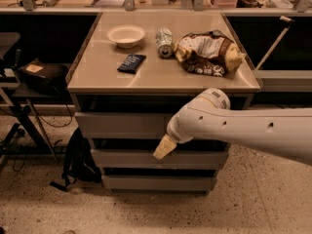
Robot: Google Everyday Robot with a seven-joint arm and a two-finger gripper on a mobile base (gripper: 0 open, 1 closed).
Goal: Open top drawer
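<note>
The top drawer (122, 125) is the wide grey front panel just under the tabletop, above two shorter grey drawer fronts (126, 159). Its front stands about in line with the two below it. My gripper (163, 147) is a pale tip at the end of my white arm (243, 130), which comes in from the right. The tip points down and left, in front of the upper edge of the middle drawer, right of its centre. My arm hides the drawer's right half.
On the tan tabletop (97, 79) lie a white bowl (126, 35), a tipped can (164, 43), a crumpled chip bag (207, 52) and a dark packet (131, 63). A black backpack (80, 157) leans on the cabinet's left side. Dark furniture (41, 77) stands left.
</note>
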